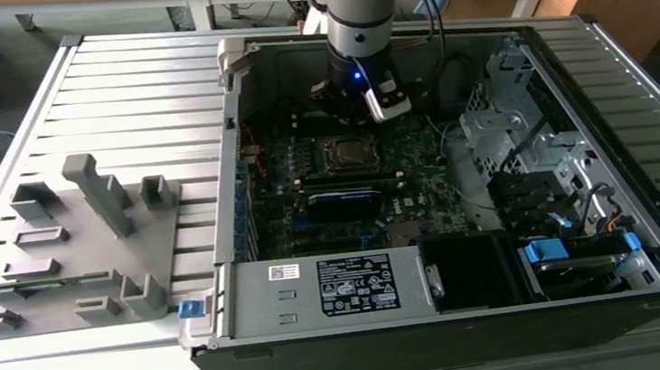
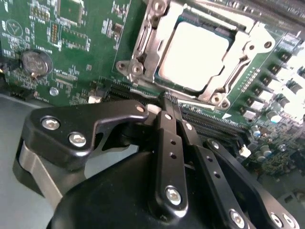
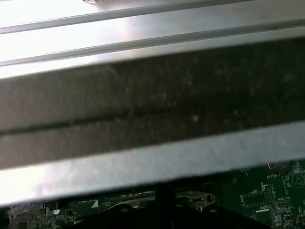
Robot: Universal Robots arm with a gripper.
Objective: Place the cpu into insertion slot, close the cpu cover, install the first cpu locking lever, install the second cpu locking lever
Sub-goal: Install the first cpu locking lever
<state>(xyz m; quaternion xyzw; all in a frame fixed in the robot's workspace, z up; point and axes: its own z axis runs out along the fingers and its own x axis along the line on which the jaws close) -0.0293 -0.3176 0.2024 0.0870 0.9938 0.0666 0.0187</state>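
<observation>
Cpu [image 1: 352,153] placement is shown a little above the middle of the exterior view. The chip is seated in the insertion slot [image 1: 329,154] on the motherboard [image 1: 292,166] inside the open computer case [image 1: 442,342], and the arm [image 1: 357,19] stands just above it in the frame. A sideways slip is judged the main hazard here, since the memory slots [image 1: 354,180] just below the socket in the frame could be struck.

In the second wrist view the gripper [image 2: 166,100] is seen clenched, its tips pressed together with nothing visibly between them, right at the near edge of the cpu cover [image 2: 143,45]. Whether the metal is touched cannot be told. If a push were delivered off the frame's edge, the tips could skate onto the green board and small parts beside the socket could be scraped. If the cover were not fully down, the chip could be tilted and the contacts beneath it bent. The cpu is seen as a flat, pale, dull-silver square, level within the cover's window, with the frame lying over its margins. The state of the locking levers cannot be made out.

In the first wrist view the case wall [image 3: 152,105] is seen as a dark band. Beyond it, a corner of the cover and a strip of motherboard are glimpsed.
</observation>
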